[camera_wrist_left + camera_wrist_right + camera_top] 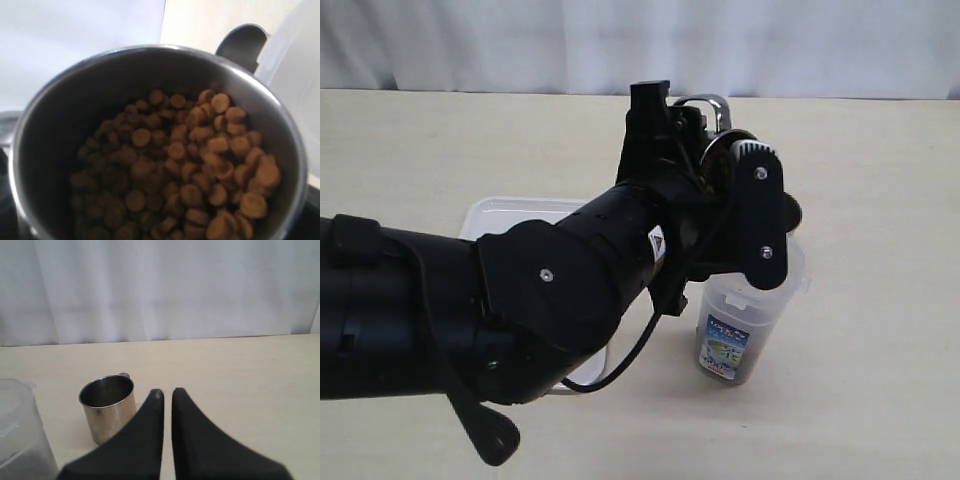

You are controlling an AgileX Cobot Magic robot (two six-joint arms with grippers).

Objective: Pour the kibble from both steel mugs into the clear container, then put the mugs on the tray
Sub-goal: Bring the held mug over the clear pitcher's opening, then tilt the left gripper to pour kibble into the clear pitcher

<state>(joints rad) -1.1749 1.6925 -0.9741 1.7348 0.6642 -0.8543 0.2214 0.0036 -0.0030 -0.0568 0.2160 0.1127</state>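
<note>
- Our left hand [718, 162] is clamped around a short, shiny stainless-steel mug [100, 95]. The mug is full of small dark-brown kibble pellets [190, 165] and hangs just above the tall translucent plastic container [752, 305].
- Our right hand [167, 392] is pressed together and holds nothing.
- Pellets could scatter over the tabletop [880, 190] if the mug's lip is off the container's mouth when we tip. A knock from the mug might also topple the light tub.
- The arm hides the container's mouth and most of the flat white plastic tray [505, 212].
- The second steel mug [107, 407] stands on the tabletop near the container, but we cannot see its bottom.
</note>
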